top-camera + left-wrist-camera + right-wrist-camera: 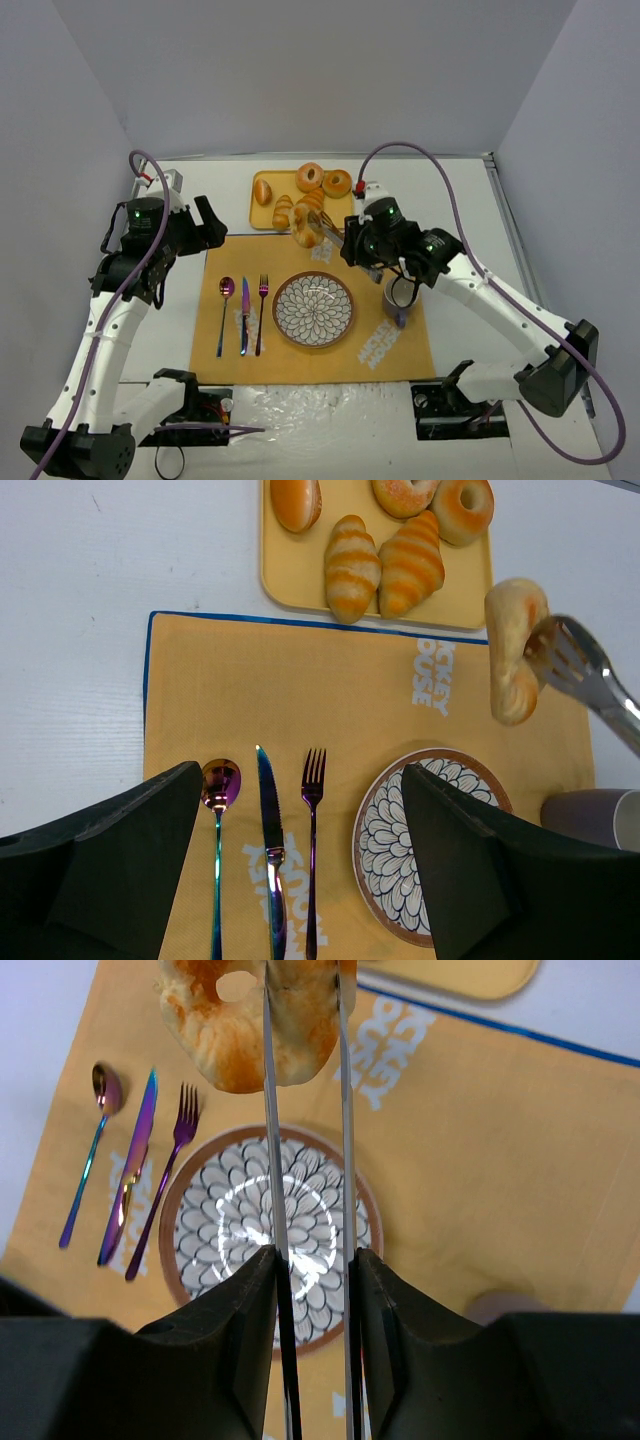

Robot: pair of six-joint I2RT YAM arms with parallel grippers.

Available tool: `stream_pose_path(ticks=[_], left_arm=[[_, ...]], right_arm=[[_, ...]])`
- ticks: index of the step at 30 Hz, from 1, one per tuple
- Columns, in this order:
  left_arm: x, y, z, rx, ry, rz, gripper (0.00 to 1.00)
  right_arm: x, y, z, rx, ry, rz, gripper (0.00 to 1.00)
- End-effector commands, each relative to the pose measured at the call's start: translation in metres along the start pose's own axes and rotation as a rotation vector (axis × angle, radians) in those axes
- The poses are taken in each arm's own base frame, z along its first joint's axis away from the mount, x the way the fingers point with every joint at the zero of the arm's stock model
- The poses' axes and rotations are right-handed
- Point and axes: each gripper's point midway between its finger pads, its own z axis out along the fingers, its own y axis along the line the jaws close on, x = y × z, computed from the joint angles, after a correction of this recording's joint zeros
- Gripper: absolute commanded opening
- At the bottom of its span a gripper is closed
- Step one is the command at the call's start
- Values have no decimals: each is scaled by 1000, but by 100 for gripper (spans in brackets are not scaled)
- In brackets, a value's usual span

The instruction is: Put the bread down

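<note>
1. Pinching the tongs (pixel 270 1160): right claw (pixel 310 1260), fingers pressed together on both arms.
2. Tong tips clamp a ring-shaped bread (pixel 230 1030), lifted over the placemat (pixel 270 690), between tray (pixel 290 580) and plate (pixel 230 1230).
3. Tray holds more rolls.
4. Left claw (pixel 300 770): spread, holding nothing, above spoon (pixel 219 785), knife (pixel 268 820) and fork (pixel 313 780).

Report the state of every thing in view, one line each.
Golden ring-shaped bread: pinched in the tongs, held in the air near the tray, not yet on the plate.
Metal tongs: squeezed shut on the bread.
Right claw: shut on the tongs.
Left claw: open, empty.
Flower-patterned round plate: empty.
Yellow plastic tray: holds five other breads.
Grey-purple cup: upright beside the plate.
</note>
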Motion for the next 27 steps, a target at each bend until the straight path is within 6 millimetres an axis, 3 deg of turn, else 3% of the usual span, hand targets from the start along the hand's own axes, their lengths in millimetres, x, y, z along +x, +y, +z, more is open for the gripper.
stream_pose_path(ticks=[1,7,14,27], left_arm=[[-23,-9,-2,34,-80,10,77],[-23,-9,-2,34,-81,8,77],[-23,-8,-1,32,-79,8,77],[-23,-8,-1,34,-77,9,77]], right_arm=[[13,9,-29,19,-19,-73,3],[53,14,-38,72,55,-142,3],[82,12,-28,150,111,-197,3],[111,32,-6,171,164,-269,8]])
